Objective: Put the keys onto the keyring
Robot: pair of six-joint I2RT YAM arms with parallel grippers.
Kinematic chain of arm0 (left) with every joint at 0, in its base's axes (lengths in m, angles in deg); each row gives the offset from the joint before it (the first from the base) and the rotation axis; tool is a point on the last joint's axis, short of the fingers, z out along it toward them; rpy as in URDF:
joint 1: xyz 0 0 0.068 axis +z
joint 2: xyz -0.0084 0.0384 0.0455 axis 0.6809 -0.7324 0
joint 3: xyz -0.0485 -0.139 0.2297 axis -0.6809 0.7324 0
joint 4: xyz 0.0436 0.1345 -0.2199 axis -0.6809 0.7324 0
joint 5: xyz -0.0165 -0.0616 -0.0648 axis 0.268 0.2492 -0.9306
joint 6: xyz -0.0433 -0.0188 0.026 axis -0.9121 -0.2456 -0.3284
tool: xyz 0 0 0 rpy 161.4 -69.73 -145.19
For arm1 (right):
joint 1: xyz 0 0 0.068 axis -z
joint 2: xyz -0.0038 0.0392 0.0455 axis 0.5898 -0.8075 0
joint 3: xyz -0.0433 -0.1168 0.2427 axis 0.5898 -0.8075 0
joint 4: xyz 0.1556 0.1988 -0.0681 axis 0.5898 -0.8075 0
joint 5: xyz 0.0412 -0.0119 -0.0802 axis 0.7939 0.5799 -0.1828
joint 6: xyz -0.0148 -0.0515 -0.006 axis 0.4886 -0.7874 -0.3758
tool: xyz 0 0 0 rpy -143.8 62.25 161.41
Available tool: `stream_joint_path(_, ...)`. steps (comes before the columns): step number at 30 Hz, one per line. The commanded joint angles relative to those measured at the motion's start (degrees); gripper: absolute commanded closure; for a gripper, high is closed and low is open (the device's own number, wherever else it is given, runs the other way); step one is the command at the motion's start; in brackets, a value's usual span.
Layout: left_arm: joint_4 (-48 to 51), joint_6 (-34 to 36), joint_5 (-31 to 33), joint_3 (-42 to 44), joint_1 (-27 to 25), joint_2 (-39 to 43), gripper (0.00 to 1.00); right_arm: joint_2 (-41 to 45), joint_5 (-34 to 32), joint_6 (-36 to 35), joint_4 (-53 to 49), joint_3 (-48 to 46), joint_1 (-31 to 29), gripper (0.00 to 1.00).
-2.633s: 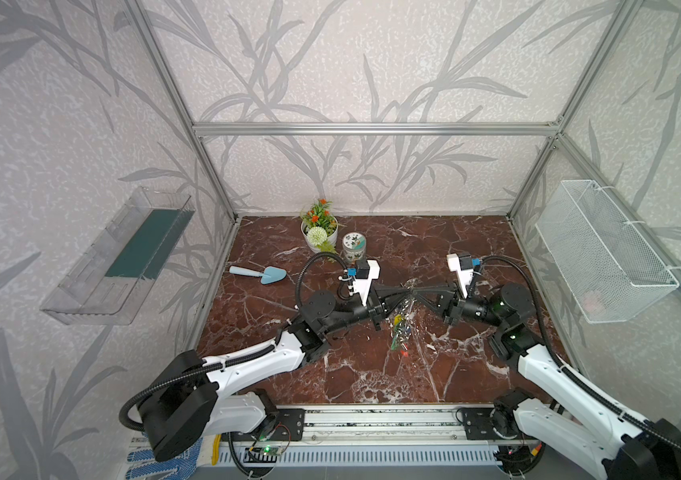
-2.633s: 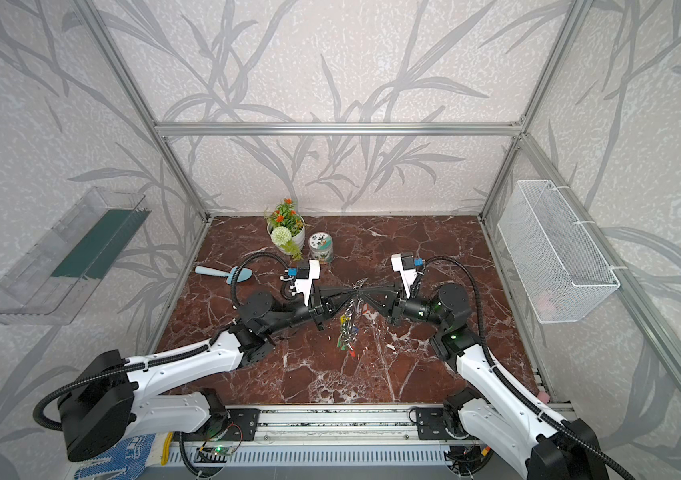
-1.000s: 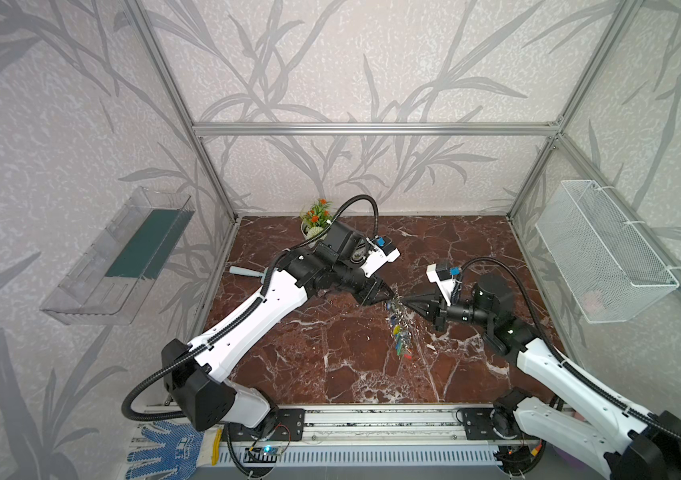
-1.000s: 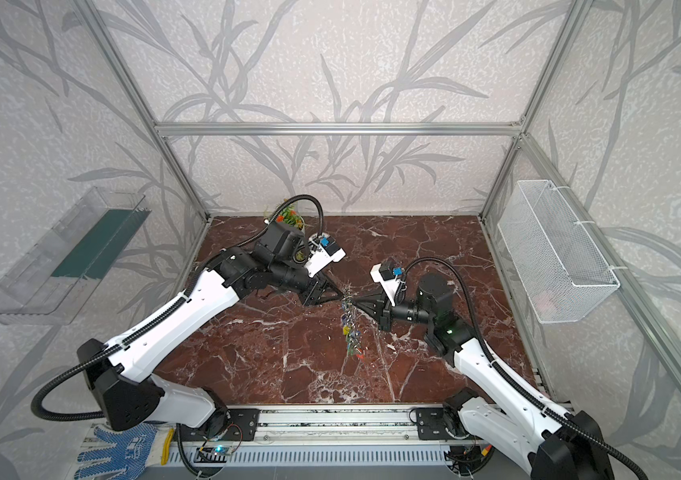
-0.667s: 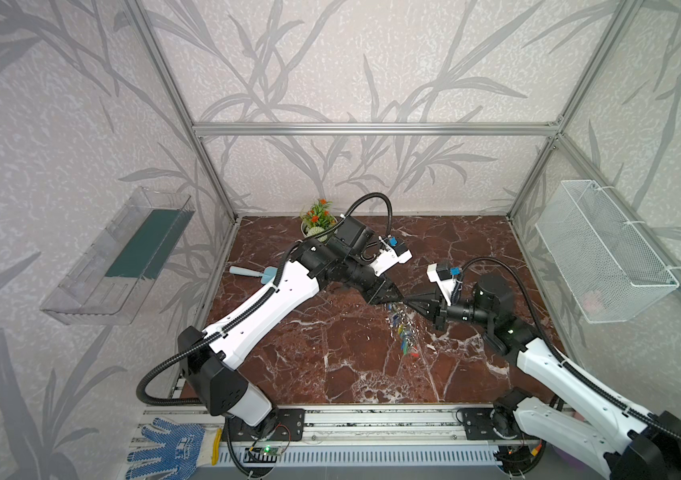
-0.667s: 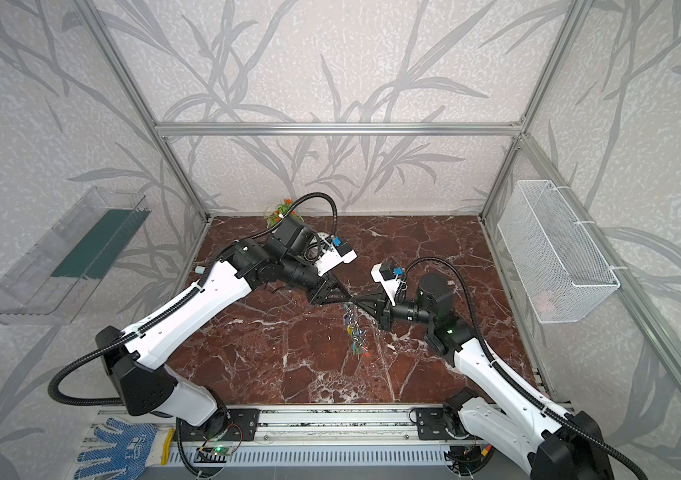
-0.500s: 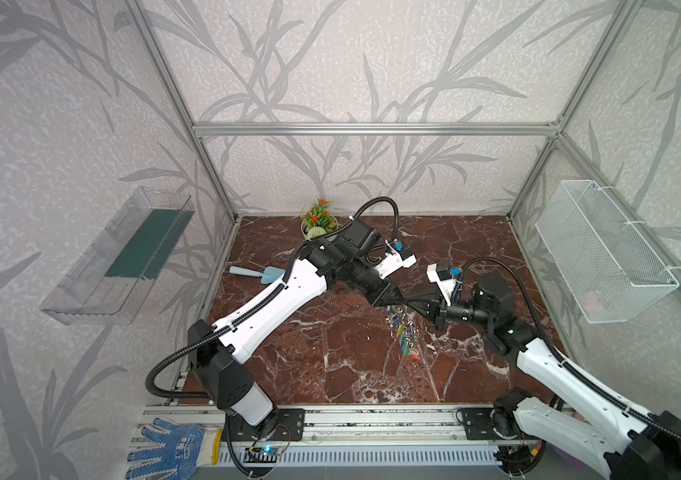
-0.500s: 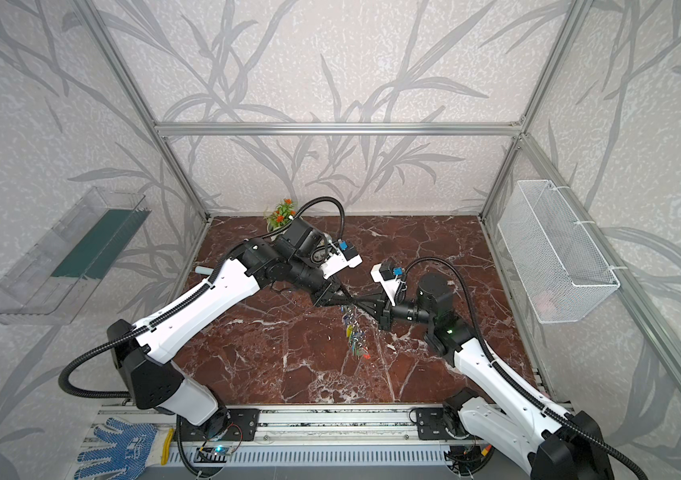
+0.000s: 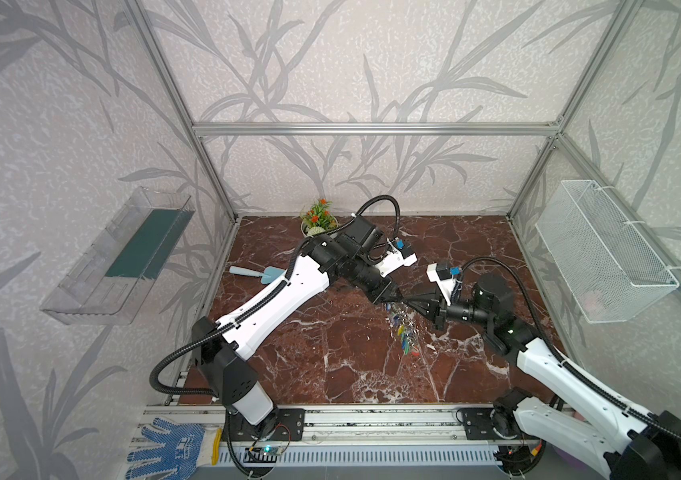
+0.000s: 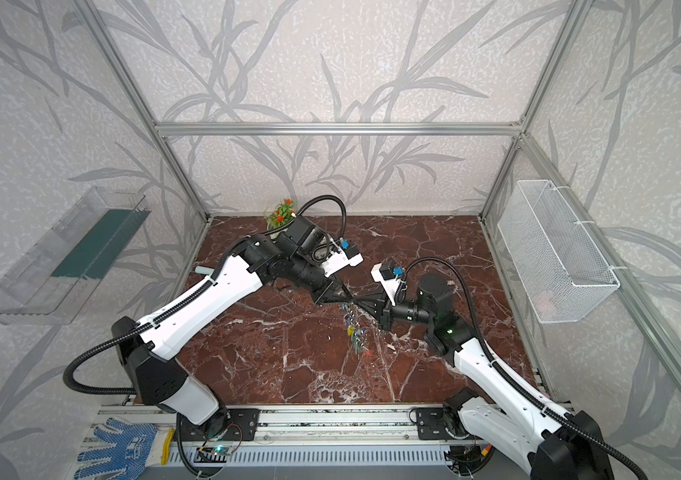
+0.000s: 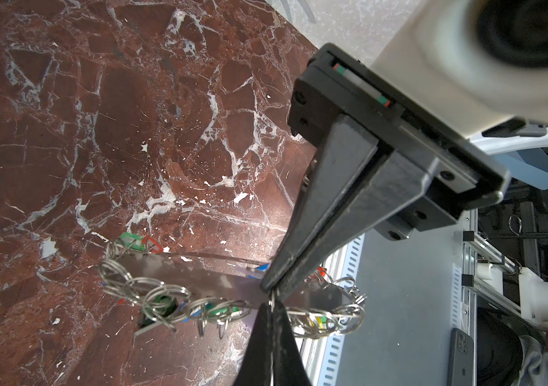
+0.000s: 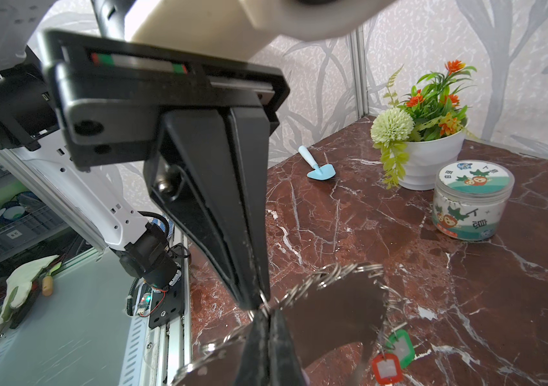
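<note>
The keyring (image 9: 403, 328) (image 10: 355, 328) is a grey metal plate (image 11: 199, 277) (image 12: 332, 317) edged with small rings and coloured tags. It hangs above the middle of the marble table. My right gripper (image 9: 410, 298) (image 12: 267, 315) is shut on its upper edge. My left gripper (image 9: 401, 297) (image 11: 270, 302) meets it tip to tip and is shut on a thin small ring at that same edge. A pale lilac sliver (image 12: 303, 379) beside my right fingers may be the keys' tag. The key itself is hidden.
A potted plant (image 9: 318, 216), a printed jar (image 12: 473, 200) and a blue scoop (image 9: 266, 274) stand at the back left of the table. A wire basket (image 9: 604, 249) hangs on the right wall and a clear shelf (image 9: 122, 257) on the left. A blue glove (image 9: 168, 449) lies by the front rail.
My left arm turned its gripper, its tips already by the right gripper's, and its jaws closed there. The right gripper moved a little left and to the front, holding the hanging keyring.
</note>
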Motion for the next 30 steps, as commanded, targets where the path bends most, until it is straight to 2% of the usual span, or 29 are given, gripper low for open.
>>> stream_joint_path(1,1.1,0.4,0.8,-1.8,-0.1,-1.2,1.00,0.9,1.2,-0.2,3.8,1.5,-0.3,1.00)
stream_joint_path(8,-0.2,0.6,0.0,-1.4,-0.5,-1.1,1.00,1.8,0.8,0.2,4.0,1.4,-0.2,1.00)
stream_joint_path(12,-8.7,-3.0,1.1,3.5,-0.8,2.4,1.00,3.1,0.0,0.7,3.2,1.8,-0.2,1.00)
stream_joint_path(16,-19.1,-3.9,2.2,10.7,-1.9,8.3,1.00,4.0,0.4,1.6,1.9,2.8,-0.2,0.92)
stream_joint_path(18,-24.8,-4.9,3.0,14.6,-2.1,11.6,1.00,4.6,0.1,2.2,1.5,3.1,-0.2,0.84)
stream_joint_path(23,-33.0,-6.7,4.6,21.2,-2.3,17.4,1.00,5.9,-2.5,3.8,-0.3,4.1,0.0,0.71)
stream_joint_path(30,-46.6,-10.3,7.7,31.5,-3.5,24.3,1.00,7.5,-8.2,5.4,-5.1,6.0,0.9,0.68)
